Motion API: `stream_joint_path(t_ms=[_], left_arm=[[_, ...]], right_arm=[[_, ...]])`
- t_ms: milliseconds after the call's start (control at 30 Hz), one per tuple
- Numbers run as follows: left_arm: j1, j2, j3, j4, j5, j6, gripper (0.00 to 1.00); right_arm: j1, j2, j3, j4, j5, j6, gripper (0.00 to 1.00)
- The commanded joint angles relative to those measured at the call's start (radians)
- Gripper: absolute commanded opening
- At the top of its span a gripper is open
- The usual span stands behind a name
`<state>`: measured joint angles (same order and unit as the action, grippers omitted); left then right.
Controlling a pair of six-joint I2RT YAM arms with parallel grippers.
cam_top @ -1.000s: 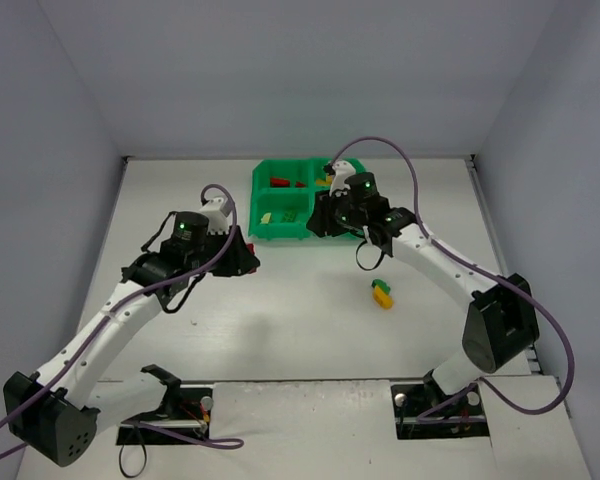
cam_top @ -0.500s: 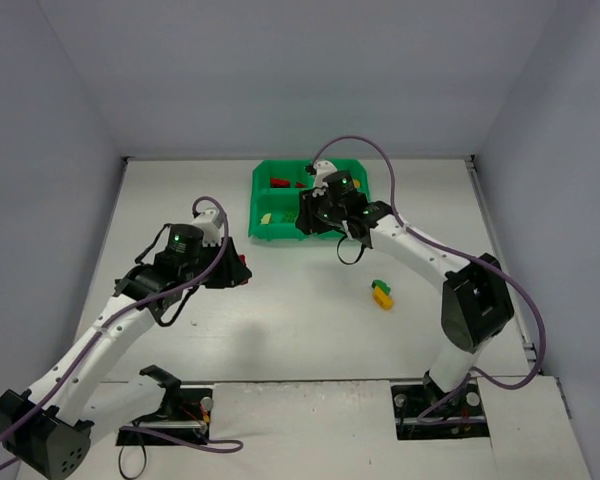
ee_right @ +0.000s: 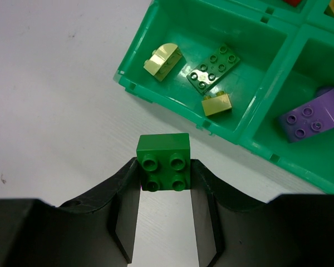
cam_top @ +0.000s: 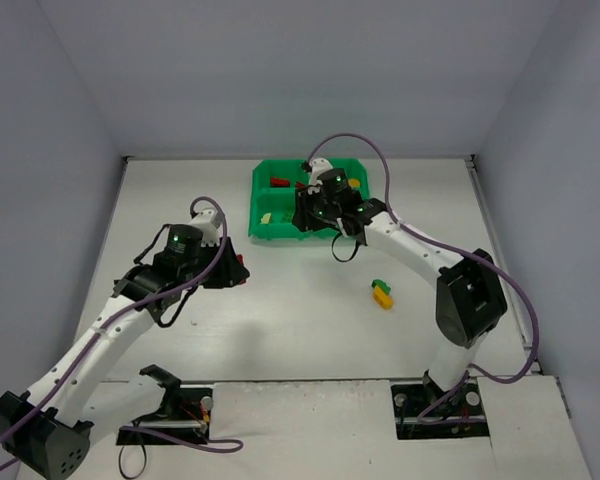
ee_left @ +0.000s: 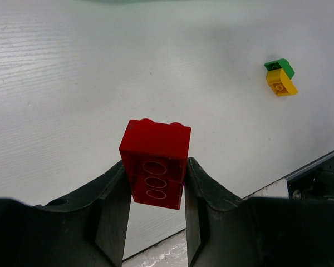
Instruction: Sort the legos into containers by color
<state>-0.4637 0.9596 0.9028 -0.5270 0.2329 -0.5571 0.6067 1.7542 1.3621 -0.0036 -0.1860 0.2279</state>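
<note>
The left gripper has its jaws shut tight on a red brick, long axis pointing out from the jaws, above the bare counter. The green tray lies ahead to its right, well apart. The right gripper pinches a green brick, studs toward the camera, just short of the tray's near wall. The compartment holding a dark green brick sits ahead, slightly left, so the outstretched right arm likely needs only a short reach.

- Holds left gripper left of centre, jaws pinching a red brick.
- Stretches right arm far and leftward, right gripper pinching a green brick.
</note>
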Motion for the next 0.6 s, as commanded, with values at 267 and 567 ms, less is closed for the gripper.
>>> stream_joint_path(t_ms=[267,567], left_arm=[[0.000,0.068,0.084,0.090,-0.092,-0.032,0.00],[0.002,0.110,0.163,-0.002,-0.161,0.011,0.00]], right_arm=[[0.019,0.034,0.146,0.060,0.030,-0.005,0.00],[0.019,0.060,0.149,0.113,0.043,-0.004,0.00]])
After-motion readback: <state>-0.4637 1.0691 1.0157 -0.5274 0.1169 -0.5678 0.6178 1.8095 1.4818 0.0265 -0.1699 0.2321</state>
